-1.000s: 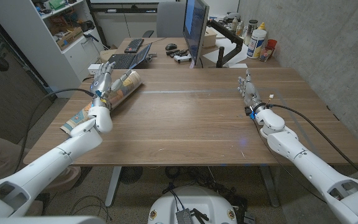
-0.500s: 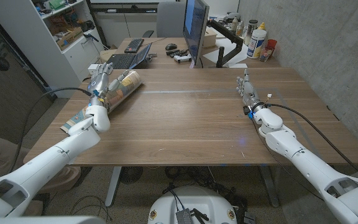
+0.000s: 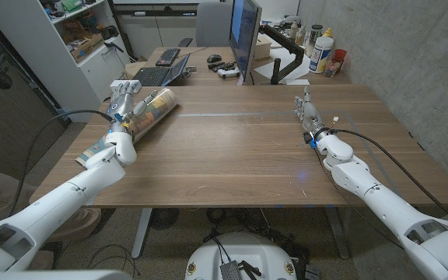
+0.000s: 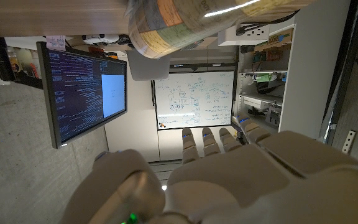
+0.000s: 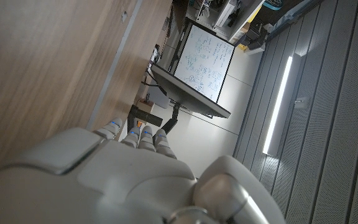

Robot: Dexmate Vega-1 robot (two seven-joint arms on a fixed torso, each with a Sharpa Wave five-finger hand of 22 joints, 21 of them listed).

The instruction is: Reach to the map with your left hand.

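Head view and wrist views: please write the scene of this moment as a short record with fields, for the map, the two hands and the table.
map: rolled map, lying on the table's left side, one end toward the far edge
left hand: left hand above the map, fingers apart, holding nothing; contact with the map cannot be told
right hand: right hand at the table's right side, holding nothing
table: wooden table
behind the table: monitor, laptop

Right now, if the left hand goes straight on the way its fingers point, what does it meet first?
Probably the room's back wall: the left hand is raised, fingers pointing past the rolled map toward the whiteboard.
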